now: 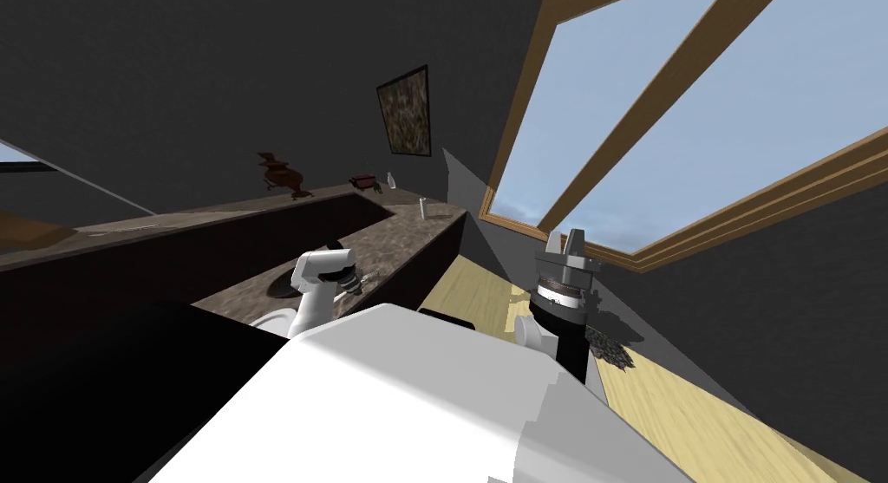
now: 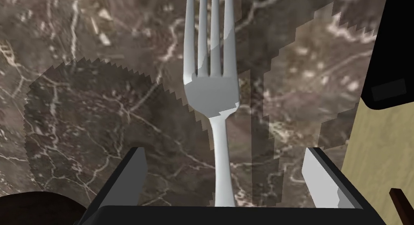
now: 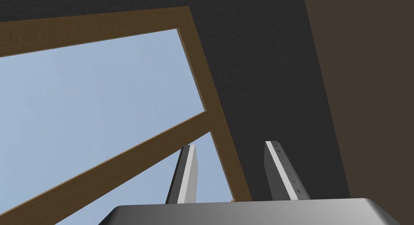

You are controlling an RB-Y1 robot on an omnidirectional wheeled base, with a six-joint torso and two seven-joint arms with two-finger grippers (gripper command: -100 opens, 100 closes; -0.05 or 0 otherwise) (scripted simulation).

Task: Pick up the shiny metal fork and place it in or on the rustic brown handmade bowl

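A pale grey fork [image 2: 212, 89] lies flat on the brown marbled counter [image 2: 89, 113], tines pointing away from my left hand. My left gripper [image 2: 223, 152] hovers just over the handle, open, one finger on each side of the handle and neither touching it. A dark brown bowl [image 2: 32, 206] peeks in beside the hand; from the head it is a dark round shape [image 1: 282, 285] next to my left wrist [image 1: 334, 274]. My right gripper [image 1: 565, 242] is raised off to the right, clear of the counter, fingers [image 3: 279, 170] apart and empty.
The counter's edge [image 2: 351, 125] runs close to the fork, with wooden floor [image 2: 384, 154] below. At the counter's far end stand a brown figurine [image 1: 282, 176], a red item [image 1: 362, 181], a small white bottle [image 1: 390, 180] and a white cylinder [image 1: 422, 209].
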